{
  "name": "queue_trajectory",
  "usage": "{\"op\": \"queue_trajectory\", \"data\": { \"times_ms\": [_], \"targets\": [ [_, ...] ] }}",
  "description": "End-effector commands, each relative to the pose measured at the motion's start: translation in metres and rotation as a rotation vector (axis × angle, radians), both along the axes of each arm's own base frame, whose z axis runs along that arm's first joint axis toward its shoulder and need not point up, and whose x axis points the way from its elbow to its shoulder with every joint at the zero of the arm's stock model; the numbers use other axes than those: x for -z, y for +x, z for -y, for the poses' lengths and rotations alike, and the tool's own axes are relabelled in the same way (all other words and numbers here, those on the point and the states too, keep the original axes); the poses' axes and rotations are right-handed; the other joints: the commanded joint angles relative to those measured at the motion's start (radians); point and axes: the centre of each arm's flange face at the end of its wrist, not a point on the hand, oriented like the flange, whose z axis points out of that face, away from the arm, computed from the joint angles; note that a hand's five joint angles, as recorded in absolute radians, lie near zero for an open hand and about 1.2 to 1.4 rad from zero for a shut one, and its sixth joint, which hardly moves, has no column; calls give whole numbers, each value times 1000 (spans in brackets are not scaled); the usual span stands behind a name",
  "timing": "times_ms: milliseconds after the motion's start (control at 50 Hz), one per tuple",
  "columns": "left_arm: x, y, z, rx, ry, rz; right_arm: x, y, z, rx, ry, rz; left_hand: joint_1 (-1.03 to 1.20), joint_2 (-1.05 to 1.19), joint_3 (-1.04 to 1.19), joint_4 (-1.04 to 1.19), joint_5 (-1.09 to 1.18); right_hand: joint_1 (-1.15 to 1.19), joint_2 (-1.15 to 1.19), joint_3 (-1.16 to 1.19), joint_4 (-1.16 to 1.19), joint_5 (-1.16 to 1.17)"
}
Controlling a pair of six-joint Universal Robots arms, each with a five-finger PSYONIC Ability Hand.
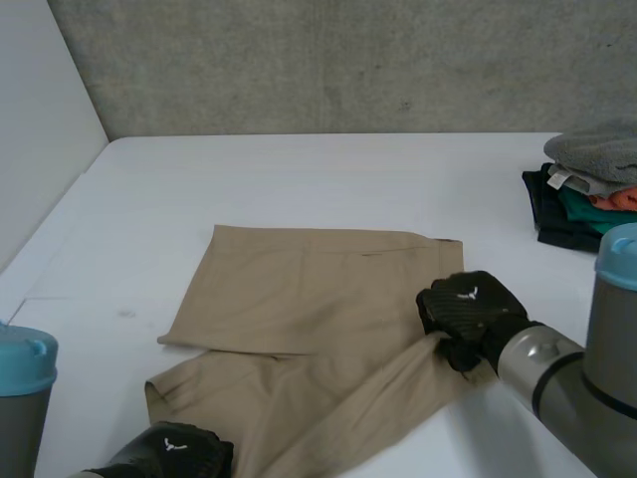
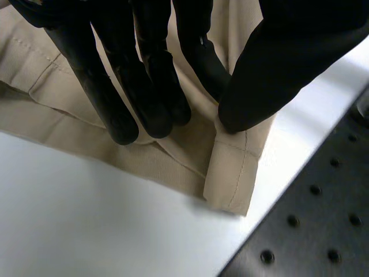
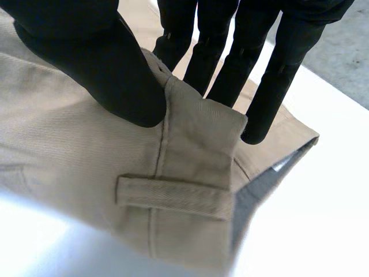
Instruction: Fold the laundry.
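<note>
On the white table [image 1: 299, 169], front and centre, lie the tan trousers [image 1: 299, 289], partly doubled over. The right hand [image 1: 468, 311] pinches the waistband [image 3: 199, 138] above a belt loop [image 3: 173, 197], thumb against straight fingers. The left hand [image 1: 174, 456] nips a leg hem [image 2: 230, 173] between its thumb and close-set fingers. It's light, limp twill, I'd judge, and will sag between grips, so the stitched edges, waistband and hem, are the places to hold. Folded clothes [image 1: 587, 199] wait at the table's right edge.
</note>
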Motion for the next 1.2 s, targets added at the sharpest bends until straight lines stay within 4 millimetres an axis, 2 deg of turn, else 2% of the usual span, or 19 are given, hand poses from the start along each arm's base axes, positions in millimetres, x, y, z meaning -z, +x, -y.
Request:
{"op": "queue_trajectory", "data": {
  "times_ms": [20, 100, 240, 320, 340, 400, 440, 480, 540, 560, 620, 760, 840, 920, 1080, 1100, 1120, 1160, 1200],
  "targets": [
    [-19, 3, -14, 151, 25, 151, 8, -30, -34, -265, 69, -451, 240, 202, 209, 201, 217, 266, 224, 205, 198, 201],
    [-21, -2, 4, 198, -21, 182, 6, -26, -24, -261, 9, -455, 240, 202, 209, 201, 217, 266, 224, 205, 198, 201],
    [-18, -23, 55, 169, -195, 128, 12, -12, -5, -145, 47, -342, 240, 202, 209, 201, 217, 266, 224, 205, 198, 201],
    [-25, -42, 91, 129, -362, 47, 8, 1, 14, -105, -29, -267, 240, 202, 209, 201, 217, 266, 224, 205, 198, 201],
    [-30, -50, 108, 108, -440, 6, 8, 6, 25, -80, -66, -231, 240, 202, 209, 201, 217, 266, 224, 205, 198, 201],
    [-36, -62, 130, 69, -526, -69, 10, 12, 33, -49, -80, -196, 240, 202, 209, 201, 217, 266, 224, 205, 198, 201],
    [-36, -63, 126, 60, -495, -76, 15, 14, 31, -28, -49, -187, 240, 202, 209, 201, 217, 266, 224, 205, 198, 201],
    [-35, -62, 109, 57, -404, -62, 18, 14, 29, -18, -25, -185, 156, 118, 125, 117, 133, 266, 224, 205, 198, 201],
    [-37, -54, 92, 31, -315, -40, 21, 14, 28, -7, -18, -174, -315, -353, -346, -355, -339, 266, 224, 205, 198, 201],
    [-41, -47, 81, 6, -275, -32, 20, 13, 29, -8, -28, -169, -666, -704, -697, -705, -690, 266, 224, 205, 198, 201],
    [-46, -38, 70, -30, -244, -28, 19, 13, 30, -10, -48, -161, -907, -945, -938, -946, -931, 266, 224, 205, 198, 201],
    [-50, -17, 53, -71, -247, -20, 14, 11, 28, -9, -75, -143, -731, -769, -762, -771, -755, 266, 224, 205, 198, 201],
    [-41, -11, 40, -51, -203, -5, 9, 9, 25, -7, -90, -134, -593, -631, -625, -633, -617, 266, 224, 205, 198, 201],
    [-27, -8, 30, -34, -153, 18, 5, 7, 23, -6, -100, -124, -576, -613, -607, -615, -599, 266, 224, 205, 198, 201],
    [11, -15, 44, -35, -128, 45, 1, 4, 20, -11, -113, -108, -582, -619, -613, -621, -605, 266, 224, 205, 198, 201],
    [16, -16, 46, -34, -126, 52, 0, 4, 21, -7, -117, -105, -503, -541, -534, -542, -527, 266, 224, 205, 198, 201],
    [20, -19, 49, -35, -132, 58, 0, 3, 21, -6, -118, -105, -209, -246, -240, -248, -232, 266, 224, 205, 198, 201],
    [21, -21, 53, -40, -149, 56, 0, 3, 24, 1, -125, -102, 174, 136, 143, 134, 150, 266, 224, 205, 198, 201],
    [17, -25, 60, -47, -192, 40, 0, 2, 26, 4, -129, -101, 240, 202, 209, 201, 217, 266, 224, 205, 198, 201]
  ]
}}
